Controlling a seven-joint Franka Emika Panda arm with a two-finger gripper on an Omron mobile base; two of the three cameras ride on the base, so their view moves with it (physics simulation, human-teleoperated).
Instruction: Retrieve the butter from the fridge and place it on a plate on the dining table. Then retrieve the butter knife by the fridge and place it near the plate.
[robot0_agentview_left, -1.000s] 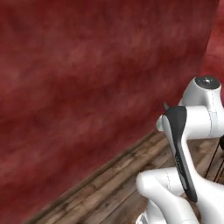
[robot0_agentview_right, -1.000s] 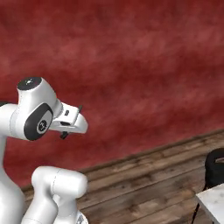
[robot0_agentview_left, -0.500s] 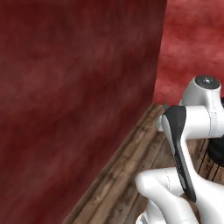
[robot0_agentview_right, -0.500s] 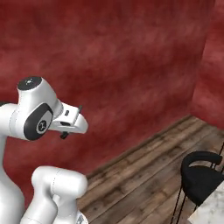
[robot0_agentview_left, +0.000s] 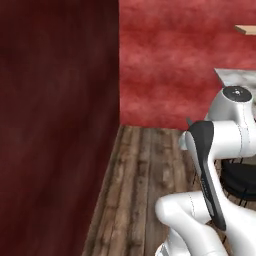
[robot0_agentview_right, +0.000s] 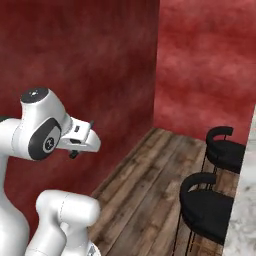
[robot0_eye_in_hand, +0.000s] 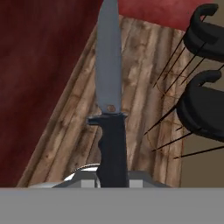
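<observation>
My gripper (robot0_eye_in_hand: 113, 175) is shut on the black handle of the butter knife (robot0_eye_in_hand: 109, 74). Its narrow grey blade points away from the hand, over the wooden floor. In the right base view the hand (robot0_agentview_right: 79, 140) sits folded close to the arm, at about shoulder height. A strip of the dining table's (robot0_agentview_right: 244, 200) veined marble top shows at the right edge, and its far corner (robot0_agentview_left: 234, 76) appears in the left base view. The butter, the plate and the fridge are out of view.
Dark red walls meet at a corner (robot0_agentview_left: 119, 75) ahead on the left. Two black round stools (robot0_agentview_right: 222, 150) (robot0_agentview_right: 206, 205) stand beside the table, also seen as stools (robot0_eye_in_hand: 205, 39) from the hand. A plank floor (robot0_agentview_left: 135, 190) runs forward between wall and stools.
The whole picture has swung, so the base has turned: the wall corner, the stools and the marble top have come into view. The arm keeps its pose, with the knife still held.
</observation>
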